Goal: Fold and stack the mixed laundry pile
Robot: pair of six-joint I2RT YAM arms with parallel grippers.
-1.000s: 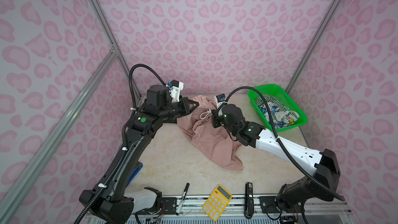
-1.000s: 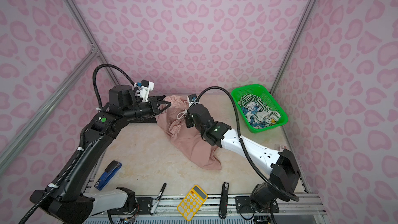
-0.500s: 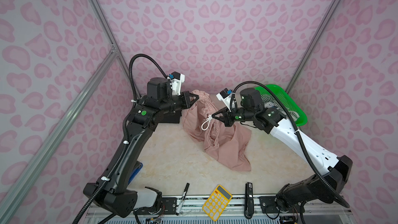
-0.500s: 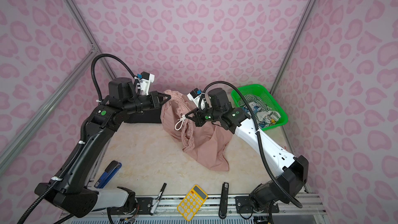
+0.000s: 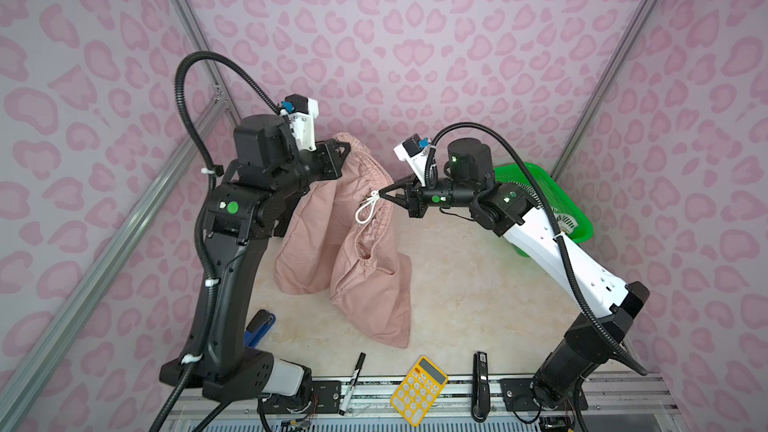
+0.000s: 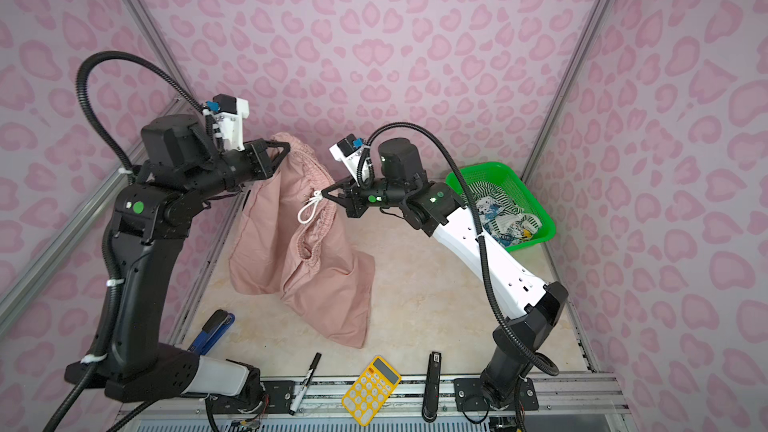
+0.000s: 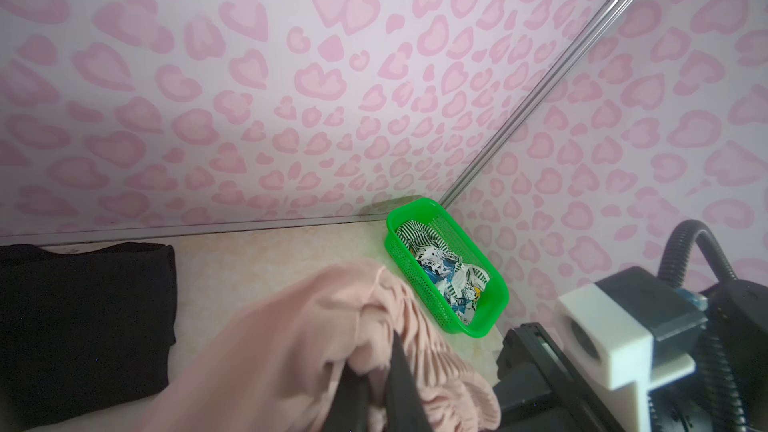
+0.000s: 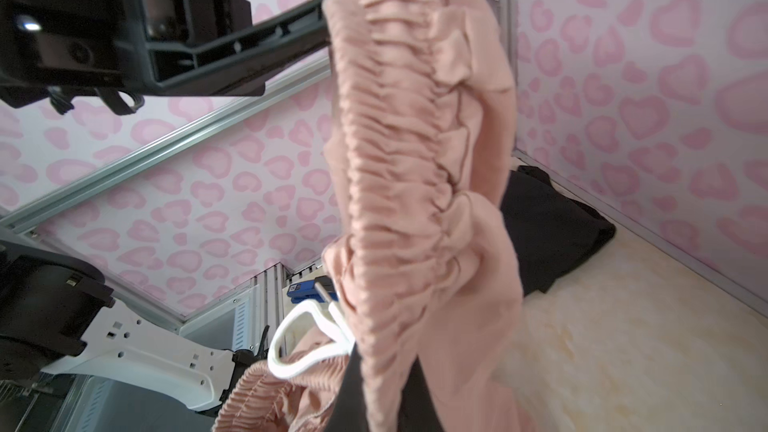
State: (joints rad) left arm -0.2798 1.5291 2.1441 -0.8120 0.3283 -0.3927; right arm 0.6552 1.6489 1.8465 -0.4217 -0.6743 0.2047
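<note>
**Arm pose.**
- Left arm: elbow raised, forearm about level, reaching toward the back wall. Left gripper (image 5: 347,147) points right and is pressed together on the upper end of the shorts' (image 5: 353,268) waistband. The left wrist view shows pink cloth pinched between the dark fingers (image 7: 401,384).
- Right arm: rises from the front-right base, wrist bent. Right gripper (image 5: 380,195) points left, lower than the left one. It is closed on the waistband right at the white cord (image 5: 365,211); the cord loop hangs free just below the tips.

**Task items.**
- Shorts hang between the two grippers, the waistband slanting down from left to right. The legs drape down and their ends reach the table (image 5: 457,292) at centre.
- Black garment (image 7: 83,317) lies flat at the back wall, behind the shorts.
- Striped piece (image 6: 490,191) and printed piece (image 6: 507,222) sit in the green basket (image 6: 490,168) in the back-right corner.

**Edges and room.**
- Bare table lies right of the shorts, under the right forearm.
- Along the front edge are a marker (image 5: 353,382), a yellow calculator (image 5: 419,390) and a black tool (image 5: 480,384).
- Blue stapler (image 5: 257,328) is beside the left arm's base.
- Shorts' lowest corner is near the calculator, not touching it.
</note>
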